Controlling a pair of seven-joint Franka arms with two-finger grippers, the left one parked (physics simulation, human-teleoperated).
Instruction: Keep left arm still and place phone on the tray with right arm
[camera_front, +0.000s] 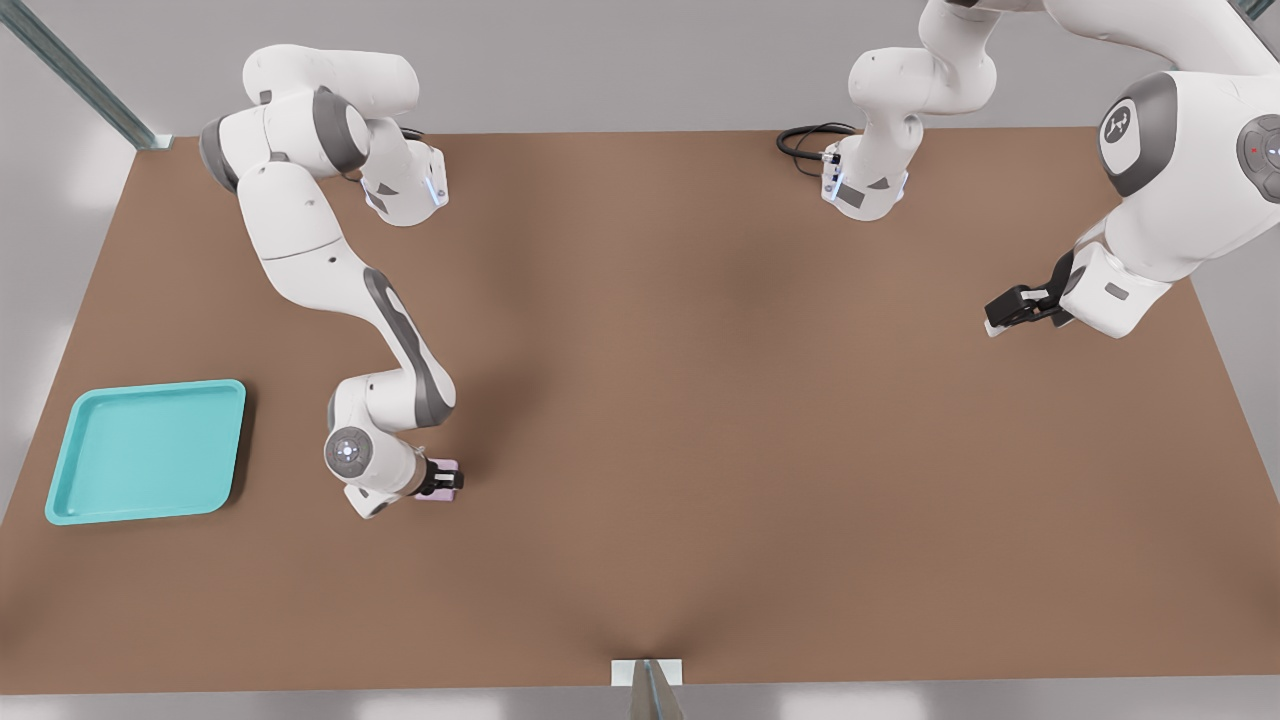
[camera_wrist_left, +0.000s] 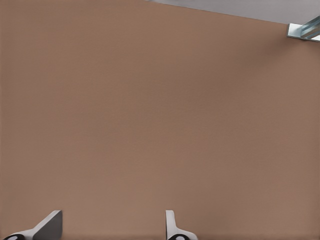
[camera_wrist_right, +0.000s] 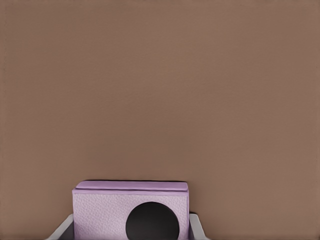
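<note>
The pale pink phone (camera_front: 449, 467) sits between the black fingers of my gripper (camera_front: 440, 481), which is shut on it low over the brown table, in the near left part of the front view. In the right wrist view the phone (camera_wrist_right: 115, 212) fills the space between the two pale fingertips (camera_wrist_right: 64, 226), one black lens facing the camera. The turquoise tray (camera_front: 150, 450) lies flat toward the front view's left, about two phone-widths beyond my wrist, with nothing in it. I cannot tell whether the phone touches the table.
The parked arm's black gripper (camera_front: 1020, 305) hangs over the table at the front view's far right. Both arm bases and a black cable (camera_front: 805, 140) stand along the back edge. A metal post (camera_front: 650, 685) stands at the front edge.
</note>
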